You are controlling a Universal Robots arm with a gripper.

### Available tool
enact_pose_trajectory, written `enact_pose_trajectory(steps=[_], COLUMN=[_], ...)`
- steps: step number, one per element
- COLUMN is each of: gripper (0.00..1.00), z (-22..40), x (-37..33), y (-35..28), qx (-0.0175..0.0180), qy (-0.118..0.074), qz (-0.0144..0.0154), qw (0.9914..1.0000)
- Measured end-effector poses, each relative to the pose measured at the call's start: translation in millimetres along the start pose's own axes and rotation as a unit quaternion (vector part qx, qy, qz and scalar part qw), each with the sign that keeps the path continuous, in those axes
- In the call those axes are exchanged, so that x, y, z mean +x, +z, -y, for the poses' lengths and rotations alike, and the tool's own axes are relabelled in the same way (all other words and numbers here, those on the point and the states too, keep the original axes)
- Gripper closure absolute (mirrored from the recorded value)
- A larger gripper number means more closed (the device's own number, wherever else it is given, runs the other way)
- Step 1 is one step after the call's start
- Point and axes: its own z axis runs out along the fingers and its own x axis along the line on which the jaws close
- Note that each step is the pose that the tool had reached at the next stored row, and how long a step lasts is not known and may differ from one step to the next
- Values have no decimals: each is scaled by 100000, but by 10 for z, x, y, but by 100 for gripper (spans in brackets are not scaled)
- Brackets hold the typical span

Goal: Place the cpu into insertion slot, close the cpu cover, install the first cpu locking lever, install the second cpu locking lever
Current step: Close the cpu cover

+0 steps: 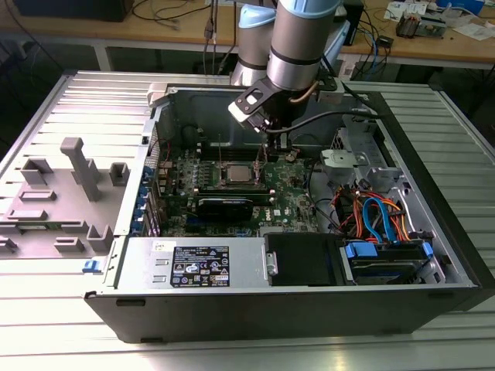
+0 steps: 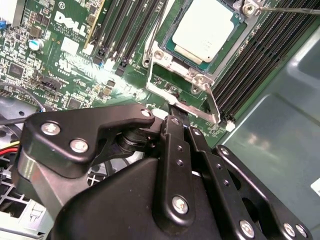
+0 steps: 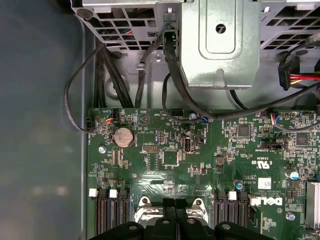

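The black 2-fingered gripper [image 2: 175,114] reaches down into the open black metal computer case [image 1: 309,309], which lies on the grey slatted metal table [image 1: 77,100]. In both wrist views its fingers [image 3: 167,207] are drawn together. Their tips touch the near edge of the thin silvery metal cpu cover [image 2: 182,70], but they do not pinch it.

The small flat square silver-grey metal cpu [image 2: 206,27] sits inside the square dark insertion slot [image 2: 169,44] on the green circuit board [image 3: 200,165]. In the exterior view the cpu [image 1: 236,174] lies just to that view's left of the gripper [image 1: 267,151]. Long black memory slots [image 2: 255,55] run beside the slot. A round silver coin battery [image 3: 123,136] sits further along the board.
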Motion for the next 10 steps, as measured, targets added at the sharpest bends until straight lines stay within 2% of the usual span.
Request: enact_pose_trajectory(steps=[3, 7, 10], gripper=[89, 89, 89], z=[18, 93, 128], x=[0, 1, 1], y=[4, 18, 22], qx=[0, -7, -8], qy=[-3, 1, -6], qz=[-4, 0, -3], qw=[100000, 100000, 100000])
